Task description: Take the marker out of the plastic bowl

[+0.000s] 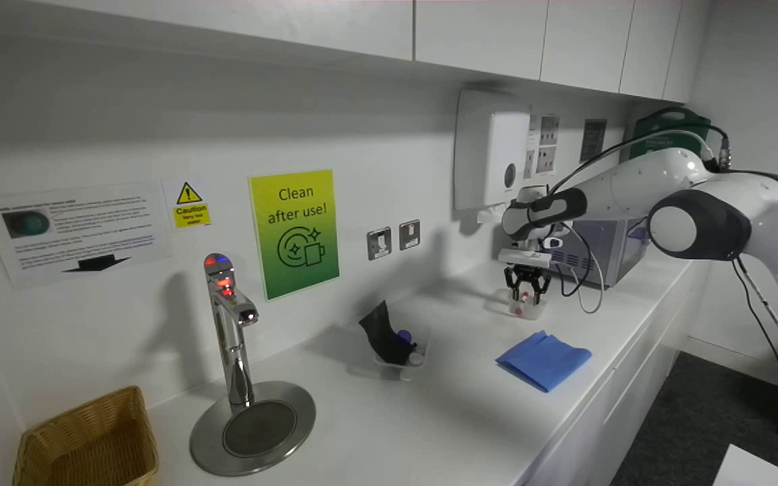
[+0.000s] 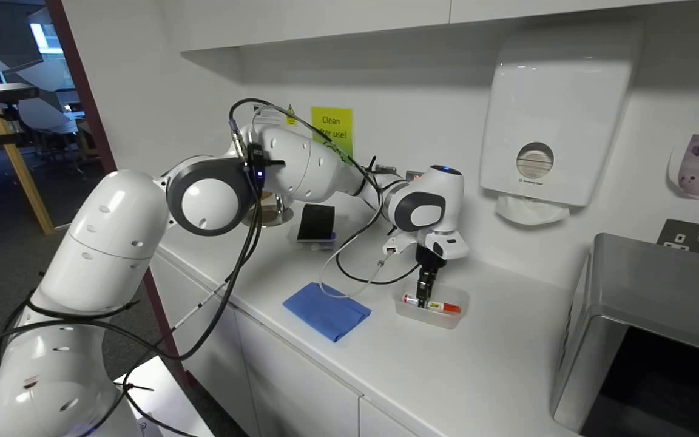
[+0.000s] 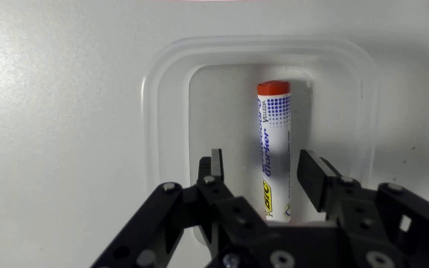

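Note:
The marker (image 3: 276,123), white with red ends, lies flat in the clear plastic bowl (image 3: 171,111) in the wrist view. The marker (image 2: 446,307) and the bowl (image 2: 428,319) also show in an exterior view, on the white counter near the wall. My gripper (image 3: 261,158) is open, with one finger on each side of the marker. Gaps show between marker and both fingers, the narrower on the right. In both exterior views the gripper (image 1: 526,297) (image 2: 424,301) points down into the bowl. The marker's near end is hidden behind the gripper body in the wrist view.
A folded blue cloth (image 1: 543,361) lies near the counter's front edge. A clear tub (image 1: 424,347) holds a dark angular object (image 1: 387,341). A microwave (image 2: 647,291) stands beyond the bowl, and a towel dispenser (image 2: 559,115) hangs above. A tap (image 1: 230,331) and wicker basket (image 1: 92,439) stand farther off.

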Controlling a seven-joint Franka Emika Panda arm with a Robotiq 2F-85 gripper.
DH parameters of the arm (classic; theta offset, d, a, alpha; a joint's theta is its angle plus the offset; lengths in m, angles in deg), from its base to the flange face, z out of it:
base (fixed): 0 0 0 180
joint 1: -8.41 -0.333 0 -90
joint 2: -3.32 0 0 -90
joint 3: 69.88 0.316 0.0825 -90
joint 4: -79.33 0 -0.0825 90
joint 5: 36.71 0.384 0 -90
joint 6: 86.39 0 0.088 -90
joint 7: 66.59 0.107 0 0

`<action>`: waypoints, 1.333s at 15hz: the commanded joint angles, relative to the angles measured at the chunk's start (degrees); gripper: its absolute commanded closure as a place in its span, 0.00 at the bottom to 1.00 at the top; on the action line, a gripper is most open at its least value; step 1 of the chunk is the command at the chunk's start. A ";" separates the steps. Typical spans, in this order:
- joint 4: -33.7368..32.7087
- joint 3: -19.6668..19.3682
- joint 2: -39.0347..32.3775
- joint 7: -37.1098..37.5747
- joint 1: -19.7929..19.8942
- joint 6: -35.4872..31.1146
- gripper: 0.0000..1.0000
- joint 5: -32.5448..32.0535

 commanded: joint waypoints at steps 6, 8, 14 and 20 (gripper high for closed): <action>-1.91 0.33 -1.24 -2.78 0.26 1.35 0.42 -0.29; -1.91 0.43 -1.49 -2.88 0.29 1.41 0.44 -0.18; -2.17 0.45 -1.90 -2.87 0.22 1.59 0.80 -0.15; -1.55 0.36 -0.98 -2.83 0.07 0.96 0.95 -0.29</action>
